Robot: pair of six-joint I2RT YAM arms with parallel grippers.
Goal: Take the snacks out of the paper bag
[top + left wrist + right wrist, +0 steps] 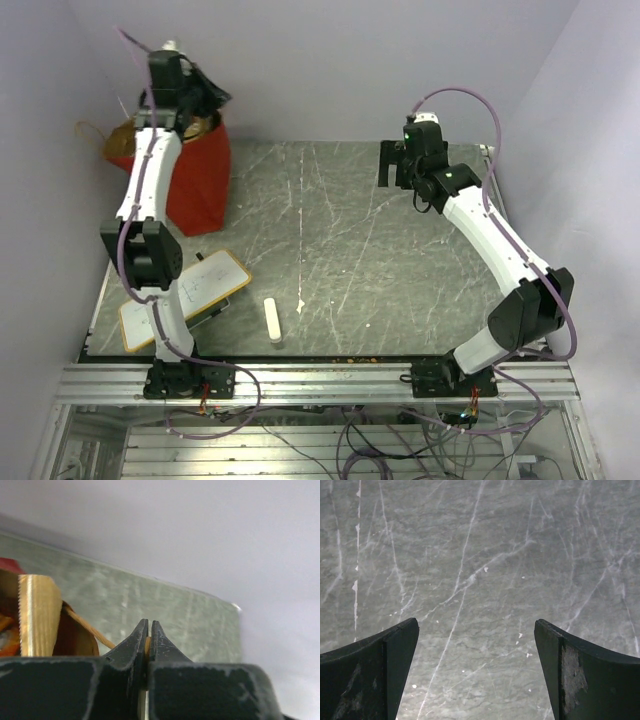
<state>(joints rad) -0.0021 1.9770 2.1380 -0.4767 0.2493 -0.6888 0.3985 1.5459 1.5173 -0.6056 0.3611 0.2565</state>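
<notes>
Left arm stretches way out to 10 o'clock, left hand (pixel 150 626) clenched on the twisted tan handle (pixel 86 625) of the tall red paper bag (pixel 200 185). Right arm bends toward 2 o'clock, right hand (pixel 476 630) spread wide, released, over the grey marbled tabletop (pixel 350 250).

Nothing legible shows in any view. The whiteboard (pixel 215 277), lying on the tabletop just in front of the paper bag (pixel 200 185), carries faint marks too small to read.
</notes>
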